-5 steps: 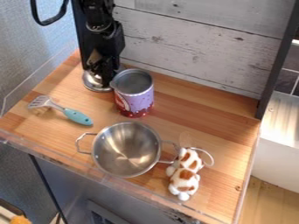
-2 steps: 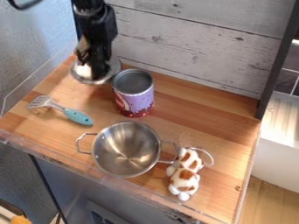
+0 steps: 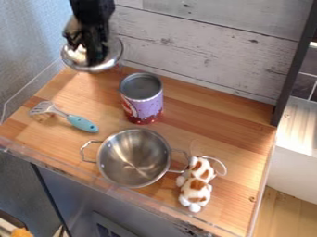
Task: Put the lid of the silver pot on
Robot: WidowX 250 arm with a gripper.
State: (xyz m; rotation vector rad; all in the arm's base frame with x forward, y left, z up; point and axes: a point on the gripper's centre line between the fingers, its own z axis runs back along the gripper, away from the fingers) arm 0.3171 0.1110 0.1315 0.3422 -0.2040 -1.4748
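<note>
My gripper (image 3: pixel 85 54) hangs at the upper left, over the counter's back left corner, shut on the silver lid (image 3: pixel 110 61). The lid is held up above the wood, behind and to the left of the can, with its shiny rim around the gripper's tips. The silver pot (image 3: pixel 134 158) stands uncovered near the counter's front edge, its inside in plain sight and a wire handle on each side.
A purple and red can (image 3: pixel 142 98) stands between lid and pot. The turquoise-handled spatula (image 3: pixel 82 123) lies at the left. A white and brown plush toy (image 3: pixel 195 184) lies by the pot's right handle. A plank wall (image 3: pixel 204 51) rises behind.
Gripper and lid have risen and moved up and to the left in the view, away from the can. Pot, can, spatula and toy have stayed in place.
</note>
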